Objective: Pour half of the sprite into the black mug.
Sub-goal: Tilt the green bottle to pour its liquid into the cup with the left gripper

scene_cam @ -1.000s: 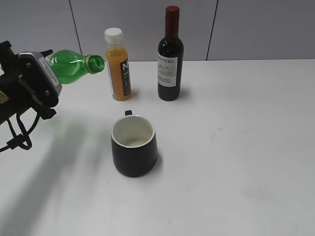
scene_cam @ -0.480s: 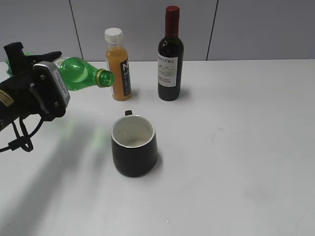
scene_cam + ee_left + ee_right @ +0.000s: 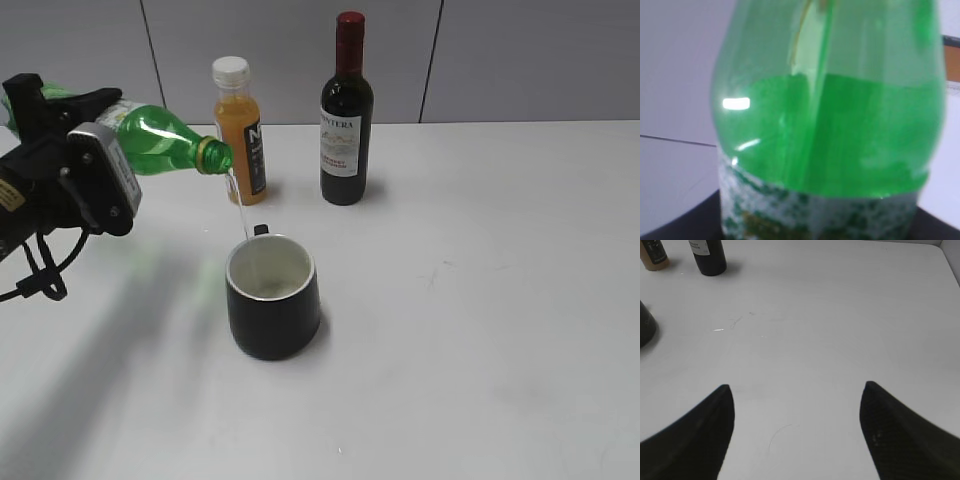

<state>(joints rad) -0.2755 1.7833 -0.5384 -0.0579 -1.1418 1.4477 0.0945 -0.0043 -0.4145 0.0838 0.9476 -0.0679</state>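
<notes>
While the left gripper [image 3: 60,150] clamped the sprite [image 3: 160,140] around its labelled body, the transparent green bottle lay tipped nearly level, its uncapped mouth above and left of the black mug [image 3: 272,295]. A thin stream ran from that mouth into the mug's white inside. Off to the right, the right gripper [image 3: 796,432] hung spread over the bare table [image 3: 840,315].

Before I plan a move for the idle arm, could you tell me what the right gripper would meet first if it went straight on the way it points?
Probably only bare table: the open right gripper has nothing ahead.
</notes>
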